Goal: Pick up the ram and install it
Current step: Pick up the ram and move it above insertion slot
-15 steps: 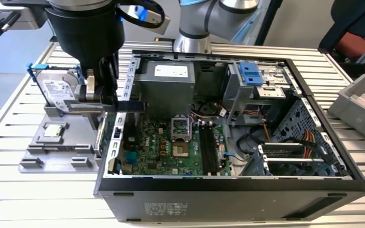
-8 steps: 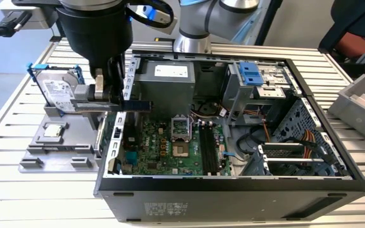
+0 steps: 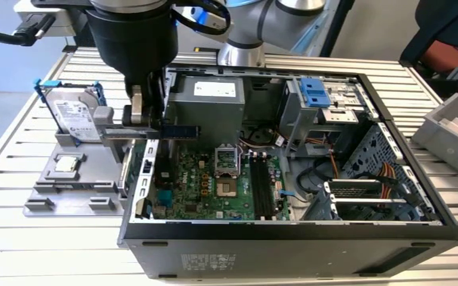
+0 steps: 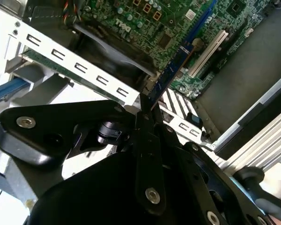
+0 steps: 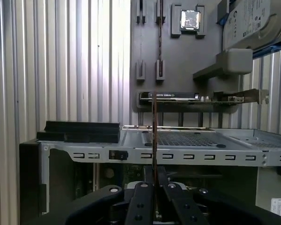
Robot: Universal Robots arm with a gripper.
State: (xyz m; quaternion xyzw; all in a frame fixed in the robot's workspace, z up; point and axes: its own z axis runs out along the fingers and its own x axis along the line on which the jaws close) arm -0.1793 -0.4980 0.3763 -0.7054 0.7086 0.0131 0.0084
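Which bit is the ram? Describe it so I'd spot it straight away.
Find the open computer case. Above its wall on the exterior view's left, the black gripper pinches the ram: a thin dark-blue strip, far slimmer than the boxy silver hard drive outside the case.

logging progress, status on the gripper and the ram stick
Black gripper shut on thin, long bluish ram stick. Stick above slotted metal case wall, not in the black motherboard slots. Wall nearest obstacle.
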